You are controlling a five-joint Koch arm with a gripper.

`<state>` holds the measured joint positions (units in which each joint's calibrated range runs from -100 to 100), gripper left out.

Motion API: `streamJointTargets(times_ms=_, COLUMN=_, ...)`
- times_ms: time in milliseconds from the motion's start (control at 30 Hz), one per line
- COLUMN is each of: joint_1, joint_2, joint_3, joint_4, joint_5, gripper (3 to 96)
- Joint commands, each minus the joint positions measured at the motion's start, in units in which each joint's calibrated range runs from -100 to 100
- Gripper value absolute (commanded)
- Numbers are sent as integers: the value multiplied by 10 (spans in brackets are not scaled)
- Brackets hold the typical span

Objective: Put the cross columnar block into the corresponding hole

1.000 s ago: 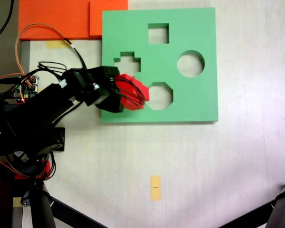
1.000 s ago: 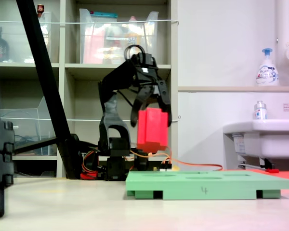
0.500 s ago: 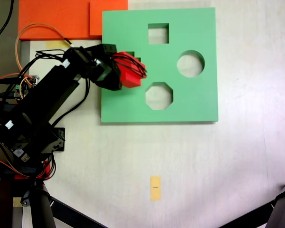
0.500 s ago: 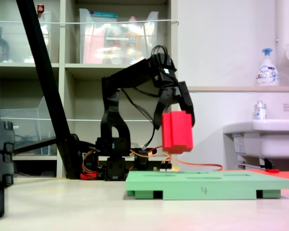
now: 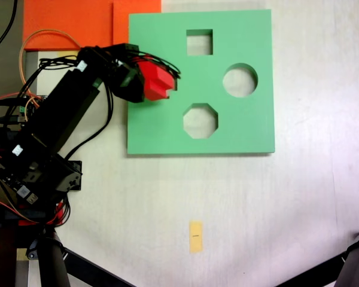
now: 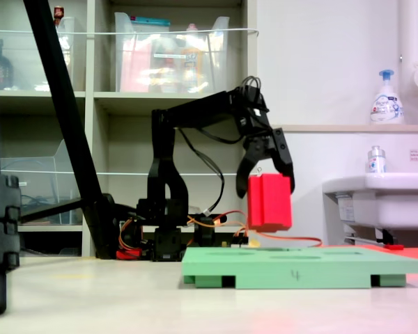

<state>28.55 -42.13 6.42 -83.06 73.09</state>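
The gripper [image 6: 267,182] clamps the red cross columnar block [image 5: 155,81] upright, held clear above the green foam board [image 6: 299,266], over the plus-shaped hole it hides in the first exterior view.

On my first exterior view, orange foam sheets [image 5: 78,24] lie at the far left corner of the pale surface [image 5: 299,203], and a yellow tape strip [image 5: 195,236] sits near. My second exterior view shows shelves [image 6: 125,97] behind, a soap bottle [image 6: 386,97] and a sink [image 6: 376,198] right.
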Motion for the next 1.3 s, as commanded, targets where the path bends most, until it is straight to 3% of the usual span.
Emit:
streamJointTargets(times_ms=33, joint_1=4, joint_2=8, joint_3=42, joint_4=38, joint_5=4, gripper=273)
streamJointTargets(times_ms=1300, joint_1=12, joint_2=104, joint_3=41, joint_4=119, joint_5=70, gripper=310)
